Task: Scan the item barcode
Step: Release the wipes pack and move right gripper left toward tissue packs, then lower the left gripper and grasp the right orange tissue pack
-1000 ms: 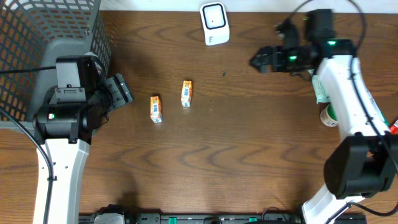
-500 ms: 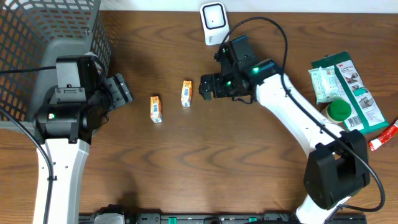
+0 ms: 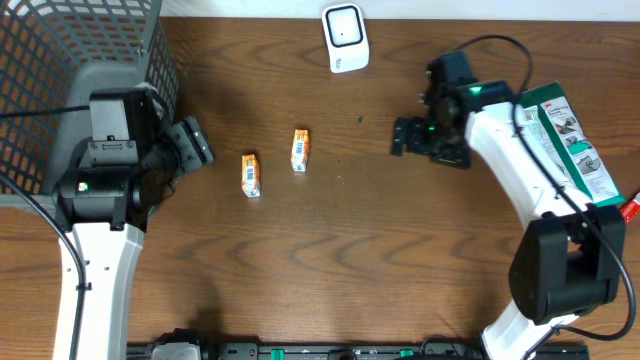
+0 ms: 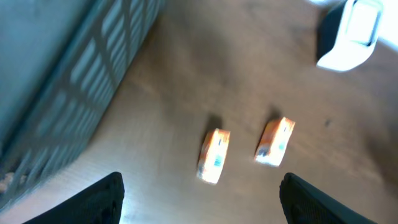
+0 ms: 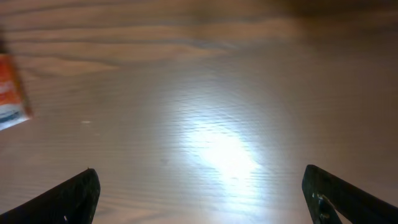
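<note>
Two small orange item boxes lie on the wooden table, one (image 3: 250, 174) left of the other (image 3: 300, 150). A white barcode scanner (image 3: 345, 38) stands at the back edge. My left gripper (image 3: 205, 145) is open and empty, left of the boxes. The left wrist view shows both boxes (image 4: 213, 155) (image 4: 275, 141) ahead of that open left gripper (image 4: 202, 211), with the scanner (image 4: 351, 31) at top right. My right gripper (image 3: 397, 137) is open and empty, well right of the boxes. In the right wrist view, the right gripper (image 5: 205, 199) hangs over bare wood, with one box (image 5: 9, 93) at the left edge.
A grey mesh basket (image 3: 90, 50) fills the back left corner, close behind my left arm, and also shows as the basket wall (image 4: 74, 81). A green package (image 3: 565, 140) and a red item (image 3: 630, 205) lie at the right edge, partly under my right arm.
My right arm swung from the far right to just beside the right orange box, then drew back to the right. It stayed open. The left arm and both boxes have not moved.
</note>
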Motion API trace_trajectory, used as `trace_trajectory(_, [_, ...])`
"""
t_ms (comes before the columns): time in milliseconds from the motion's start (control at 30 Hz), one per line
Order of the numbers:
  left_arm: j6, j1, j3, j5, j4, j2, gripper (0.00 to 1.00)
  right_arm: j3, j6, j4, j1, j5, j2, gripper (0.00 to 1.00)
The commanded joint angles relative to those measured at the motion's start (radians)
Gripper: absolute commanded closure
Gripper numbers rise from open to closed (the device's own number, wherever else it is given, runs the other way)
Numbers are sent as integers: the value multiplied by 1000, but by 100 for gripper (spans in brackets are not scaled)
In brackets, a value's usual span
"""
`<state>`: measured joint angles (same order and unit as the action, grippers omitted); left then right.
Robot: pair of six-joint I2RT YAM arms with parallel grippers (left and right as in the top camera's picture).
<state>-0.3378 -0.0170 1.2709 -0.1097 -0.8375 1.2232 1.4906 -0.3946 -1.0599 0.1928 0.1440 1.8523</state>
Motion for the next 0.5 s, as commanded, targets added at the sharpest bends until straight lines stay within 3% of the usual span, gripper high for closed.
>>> trace_trajectory(0, [-24, 2, 14, -66, 12, 0, 21, -2, 28, -31, -34, -6, 5, 1])
trace_trajectory(100, [-26, 37, -2, -172, 12, 11, 44, -2, 60, -34, -54, -11, 5, 1])
trace_trajectory(233, [-26, 139, -31, -143, 9, 61, 45, -2, 60, -23, -61, -15, 5, 1])
trace_trajectory(467, [23, 326, -37, 47, 35, 235, 44, -2, 67, -28, -60, -67, 5, 1])
